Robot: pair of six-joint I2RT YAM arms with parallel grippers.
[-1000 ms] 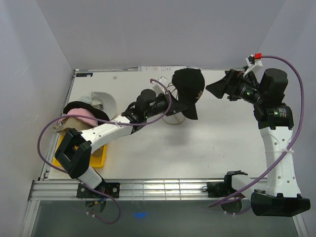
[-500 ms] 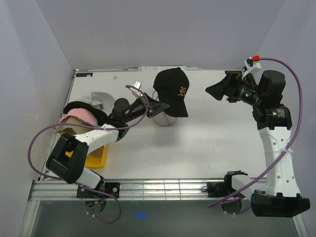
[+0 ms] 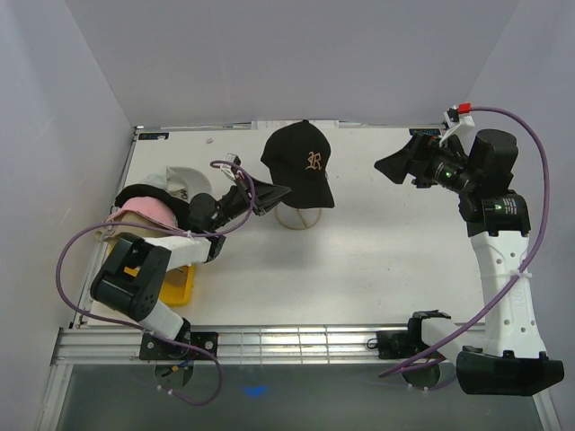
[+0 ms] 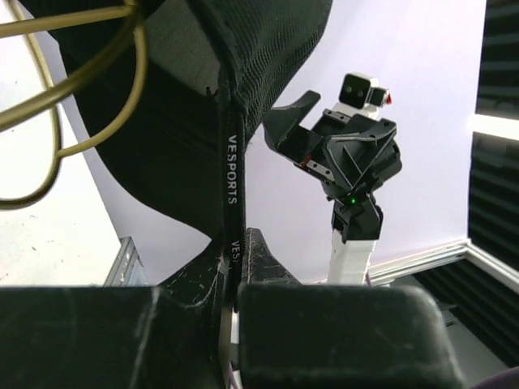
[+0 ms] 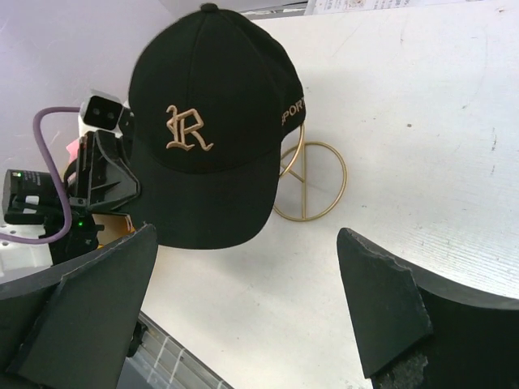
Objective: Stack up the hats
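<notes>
The black cap with a gold monogram (image 3: 301, 166) hangs over the top of the gold wire stand (image 3: 297, 218), brim toward the near right. My left gripper (image 3: 266, 192) is shut on the cap's left rim. In the left wrist view the fingers (image 4: 268, 259) pinch its black inner band (image 4: 233, 178). The right wrist view shows the cap (image 5: 211, 105) and the stand (image 5: 312, 182). My right gripper (image 3: 400, 164) is open and empty, held above the table to the right of the cap. More hats are piled at the left: pink (image 3: 148, 213), white (image 3: 190, 182), a black one under the pink.
A yellow tray (image 3: 175, 289) lies at the near left, by the left arm's base. A purple cable (image 3: 76, 247) loops around the left arm. White walls enclose the table at the back and on both sides. The rail runs along the near edge (image 3: 296, 341).
My left arm has drawn back to the left, carrying the black cap leftward over the stand. The cap has turned so its monogram shows fully in the top view. The right arm has barely moved.
</notes>
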